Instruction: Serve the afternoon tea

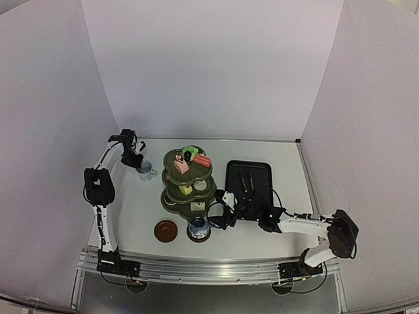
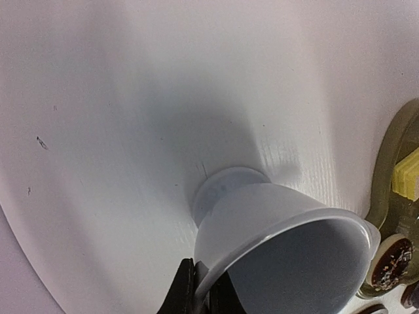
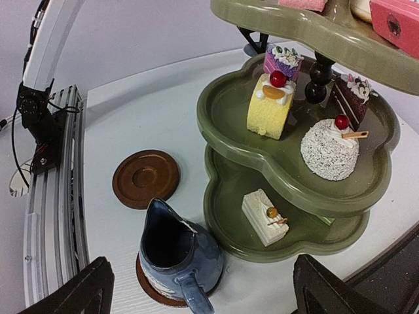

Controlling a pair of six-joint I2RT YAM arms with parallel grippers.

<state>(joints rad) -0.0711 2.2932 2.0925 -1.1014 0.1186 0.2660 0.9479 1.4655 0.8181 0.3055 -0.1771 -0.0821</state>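
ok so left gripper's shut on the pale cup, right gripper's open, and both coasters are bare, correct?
Not quite. Only one coaster is bare; the other coaster carries the dark blue cup, as the right wrist view shows. The rest holds: left gripper shut on the pale cup, right gripper open.

Left arm [image 1: 102, 222]: slim white links, bulky black joint housings, thin black cable [image 1: 84, 190] looped alongside.
Right arm [image 1: 302, 224]: matching white tubes and black housings, black cable [image 1: 277, 194] running along it.
Bases [image 1: 116, 265]: black blocks.
Left fingers [image 2: 188, 292]: narrow, matte black.
Right fingers [image 3: 78, 292]: broad, matte black, rounded corners.
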